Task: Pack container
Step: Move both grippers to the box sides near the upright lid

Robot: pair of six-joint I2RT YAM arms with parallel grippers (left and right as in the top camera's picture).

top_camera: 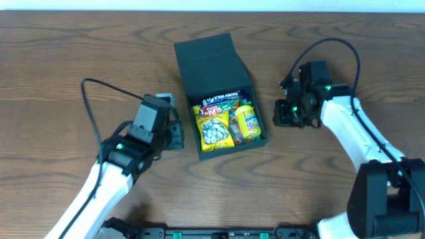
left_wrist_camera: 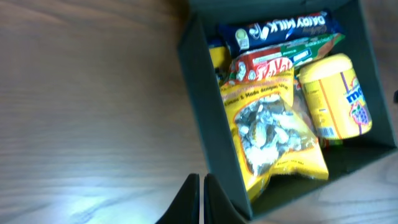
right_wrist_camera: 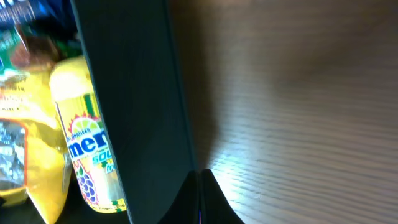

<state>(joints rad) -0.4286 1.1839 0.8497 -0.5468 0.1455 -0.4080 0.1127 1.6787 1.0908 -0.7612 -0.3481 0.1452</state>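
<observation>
Container point(top_camera: 211, 66) open on worktop point(top_camera: 80, 53), between left tool point(left_wrist_camera: 200, 196) and right tool point(right_wrist_camera: 199, 196), both pressed together, empty. Left wrist reads "DAIRY MILK" on blue bar point(left_wrist_camera: 280, 31); right wrist only "men" on yellow bottle point(right_wrist_camera: 87, 149).

The container point(top_camera: 211, 63) is dark teal-black; the table point(top_camera: 66, 53) is brown wood-grain.

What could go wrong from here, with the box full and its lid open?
1. The seed packet and yellow bottle lie piled on other snacks; they may stand above the rim and stop the lid closing flat.
2. The left gripper and right gripper, jaws shut, sit close beside the walls of the box; a sideways move could shove or twist it on the table.
</observation>
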